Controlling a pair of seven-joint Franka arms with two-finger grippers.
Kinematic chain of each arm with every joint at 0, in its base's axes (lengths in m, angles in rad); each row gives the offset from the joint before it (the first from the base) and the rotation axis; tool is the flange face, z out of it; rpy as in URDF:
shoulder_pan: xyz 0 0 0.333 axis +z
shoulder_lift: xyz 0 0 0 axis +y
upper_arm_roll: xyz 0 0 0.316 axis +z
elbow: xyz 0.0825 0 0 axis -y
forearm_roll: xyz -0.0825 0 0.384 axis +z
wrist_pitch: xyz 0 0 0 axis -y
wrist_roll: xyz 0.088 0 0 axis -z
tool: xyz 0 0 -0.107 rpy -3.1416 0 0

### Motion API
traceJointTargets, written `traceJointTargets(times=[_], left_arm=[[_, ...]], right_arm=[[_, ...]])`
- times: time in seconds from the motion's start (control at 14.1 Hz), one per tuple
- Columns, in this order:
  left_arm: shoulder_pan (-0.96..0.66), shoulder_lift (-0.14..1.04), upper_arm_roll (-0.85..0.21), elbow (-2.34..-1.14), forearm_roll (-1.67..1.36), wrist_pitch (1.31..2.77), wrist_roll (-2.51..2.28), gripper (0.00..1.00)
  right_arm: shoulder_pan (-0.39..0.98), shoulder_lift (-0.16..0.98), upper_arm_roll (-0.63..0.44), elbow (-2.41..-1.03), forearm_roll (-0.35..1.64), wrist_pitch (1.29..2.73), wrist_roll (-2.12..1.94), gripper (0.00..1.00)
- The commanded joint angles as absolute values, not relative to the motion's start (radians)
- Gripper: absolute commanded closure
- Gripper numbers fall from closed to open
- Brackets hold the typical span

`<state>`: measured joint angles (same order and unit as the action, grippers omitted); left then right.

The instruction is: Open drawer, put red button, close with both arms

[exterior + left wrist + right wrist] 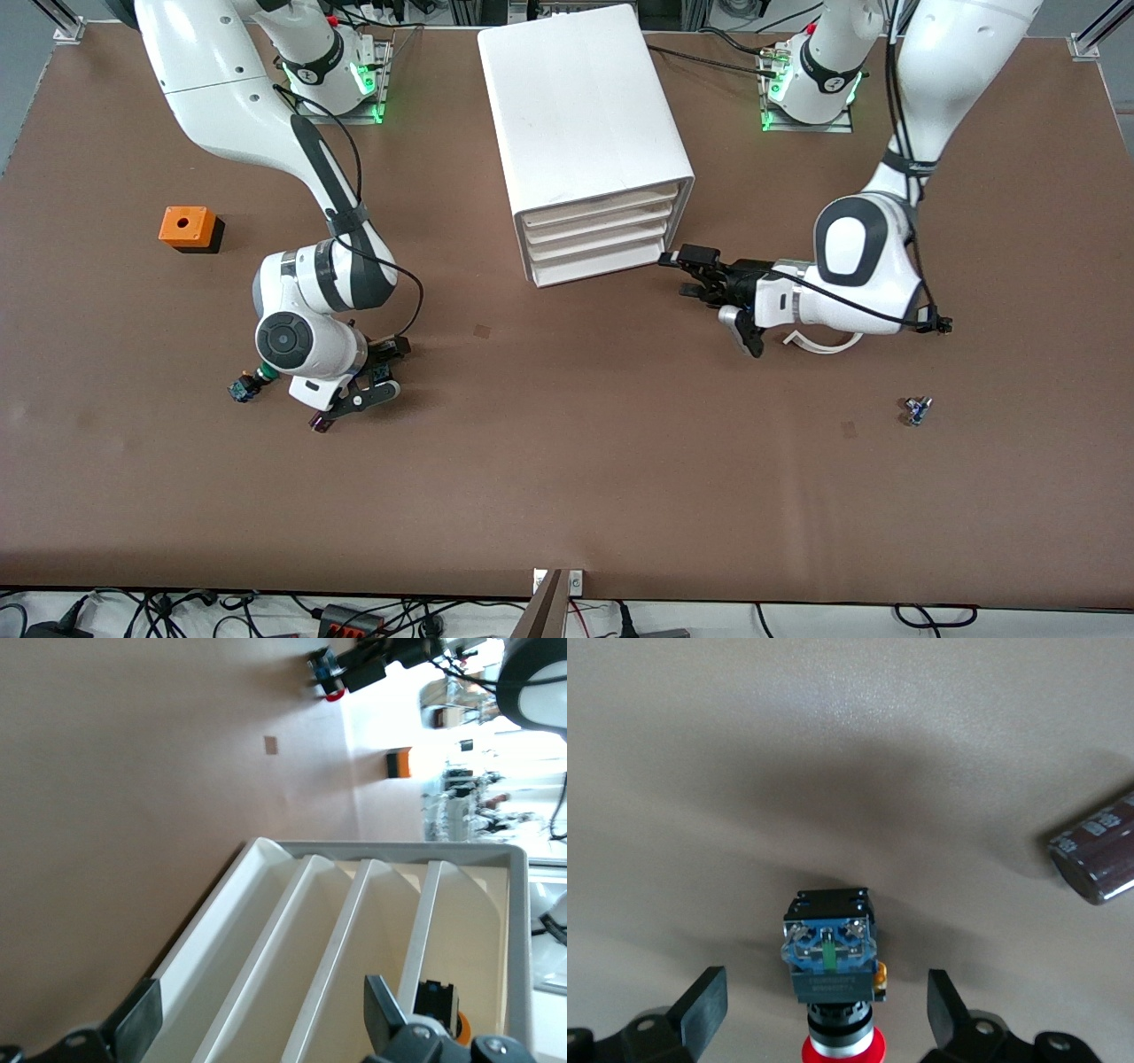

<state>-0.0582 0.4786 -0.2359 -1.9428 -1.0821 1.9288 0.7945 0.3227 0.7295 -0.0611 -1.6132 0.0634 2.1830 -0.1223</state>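
The right end effector point(824, 1010), fingers spread and empty, straddles the red button point(831, 979) lying on the counter point(567, 461), while the left end effector point(257, 1023), open, faces the shut drawer point(602, 206).

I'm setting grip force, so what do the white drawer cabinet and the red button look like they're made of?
The cabinet looks like white moulded plastic, smooth and faintly glossy, with rounded corners and thin, slightly translucent tray fronts. The red button has a glossy red cap, probably plastic, on a matte black and translucent blue body with small shiny metal screw terminals. It lies on the table between the fingers of the open right end effector.
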Motion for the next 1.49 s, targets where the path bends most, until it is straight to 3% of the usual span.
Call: traceJointTargets(times=[0.0, 0.21, 0.5, 0.57, 0.71, 0.85, 1.06, 1.42], left_arm=[[-0.061, 0.489, -0.279, -2.015, -1.187, 1.948, 0.910, 0.00], [-0.061, 0.491, -0.308, -2.058, -1.198, 1.947, 0.911, 0.08], [-0.061, 0.499, -0.340, -2.089, -1.200, 1.948, 0.911, 0.27], [-0.061, 0.497, -0.345, -2.088, -1.203, 1.948, 0.913, 0.41], [-0.060, 0.499, -0.345, -2.088, -1.203, 1.948, 0.919, 0.66], [-0.061, 0.503, -0.344, -2.088, -1.203, 1.947, 0.952, 0.85], [-0.055, 0.508, -0.344, -2.080, -1.203, 1.947, 0.977, 0.99], [0.035, 0.555, -0.327, -1.945, -1.183, 1.948, 0.974, 0.99]], right_arm=[[0.319, 0.747, -0.055, -1.592, 0.080, 2.201, -0.143, 0.00], [0.321, 0.755, -0.055, -1.594, 0.080, 2.206, -0.140, 0.01], [0.322, 0.755, -0.055, -1.592, 0.077, 2.204, -0.143, 0.21], [0.322, 0.756, -0.055, -1.594, 0.075, 2.204, -0.146, 0.30], [0.322, 0.756, -0.055, -1.592, 0.074, 2.204, -0.149, 0.71], [0.322, 0.756, -0.055, -1.579, 0.075, 2.201, -0.149, 0.95], [0.324, 0.746, -0.054, -1.523, 0.077, 2.171, -0.149, 1.00], [0.336, 0.726, -0.025, -1.370, 0.080, 2.105, -0.141, 1.00]])
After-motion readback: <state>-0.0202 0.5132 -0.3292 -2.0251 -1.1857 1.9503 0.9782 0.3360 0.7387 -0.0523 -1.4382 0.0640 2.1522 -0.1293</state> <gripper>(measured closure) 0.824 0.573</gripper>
